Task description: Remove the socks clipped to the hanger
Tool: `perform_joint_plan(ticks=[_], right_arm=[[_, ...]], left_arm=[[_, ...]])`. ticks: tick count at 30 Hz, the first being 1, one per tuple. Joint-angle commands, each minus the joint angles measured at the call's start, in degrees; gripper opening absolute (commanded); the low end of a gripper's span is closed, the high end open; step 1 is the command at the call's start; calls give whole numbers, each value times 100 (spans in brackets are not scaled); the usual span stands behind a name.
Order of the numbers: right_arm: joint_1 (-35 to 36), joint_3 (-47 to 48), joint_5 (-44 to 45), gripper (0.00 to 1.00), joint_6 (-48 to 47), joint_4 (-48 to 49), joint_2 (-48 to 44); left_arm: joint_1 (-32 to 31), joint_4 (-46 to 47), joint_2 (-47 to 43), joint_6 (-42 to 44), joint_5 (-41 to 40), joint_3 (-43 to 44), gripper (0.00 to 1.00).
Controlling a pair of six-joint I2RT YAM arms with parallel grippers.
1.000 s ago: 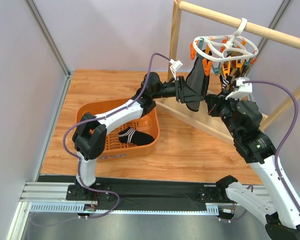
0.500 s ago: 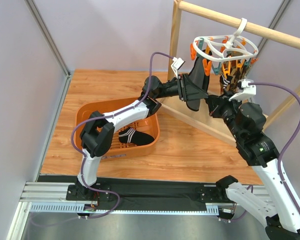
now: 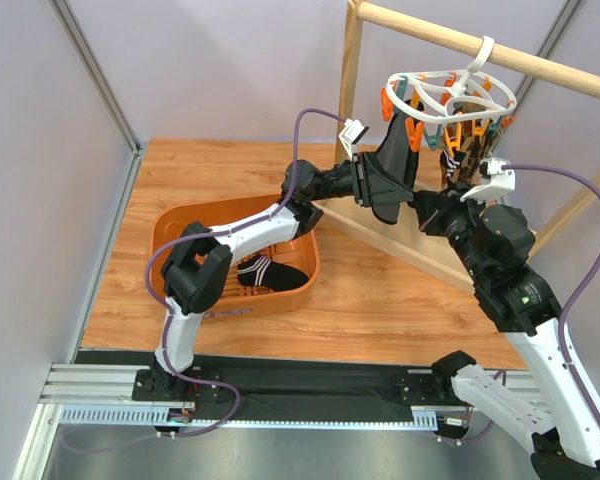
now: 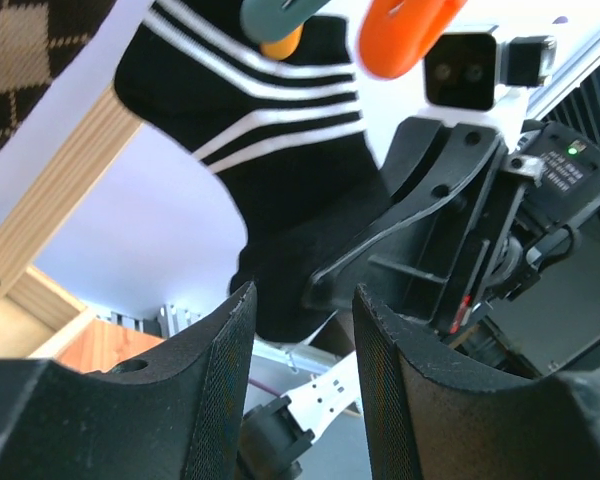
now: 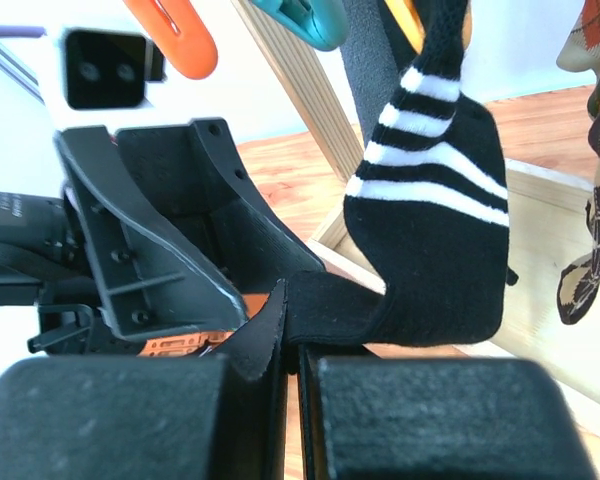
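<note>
The white hanger (image 3: 446,88) with orange and teal clips hangs from the wooden rail. A black sock with white stripes (image 3: 393,160) is clipped to it and hangs down. My right gripper (image 5: 292,328) is shut on that sock's toe (image 5: 430,255), below the sock in the top view. My left gripper (image 4: 302,300) is half open and closing, with the same sock's lower end between its fingers. Brown argyle socks (image 3: 458,157) hang from clips further right. Clips (image 4: 405,30) grip the sock's cuff.
An orange basket (image 3: 180,228) sits on the wooden floor at the left, with another black striped sock (image 3: 270,272) in it. The wooden frame's upright post (image 3: 350,85) and low diagonal beam (image 3: 380,238) stand close behind both grippers. Walls close in the left and back.
My left gripper's jaws have narrowed and its wrist has shifted slightly toward the hanging sock. The right gripper has stayed shut on the toe, nearly still.
</note>
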Motion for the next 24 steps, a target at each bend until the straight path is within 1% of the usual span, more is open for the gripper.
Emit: perform_joint_plan(ticks=[1, 7, 12, 17, 19, 22, 24], right_arm=[[-18, 301, -42, 0, 104, 88, -19], [-27, 345, -86, 0, 122, 114, 42], [-27, 328, -147, 0, 148, 114, 43], [-36, 310, -112, 0, 113, 105, 7], [-36, 301, -94, 0, 104, 88, -19], [-36, 292, -94, 0, 104, 44, -19], [-36, 292, -112, 0, 113, 26, -28]], left_arm=[[-56, 620, -9, -102, 118, -123, 50], [-135, 971, 157, -541, 118, 0, 49], [-205, 1068, 298, -718, 57, 263, 49], [-205, 1261, 404, -902, -31, 334, 43], [-205, 1270, 395, -920, -49, 351, 38], [-205, 1279, 395, -955, -75, 369, 34], [-205, 1323, 395, -981, -101, 387, 33]])
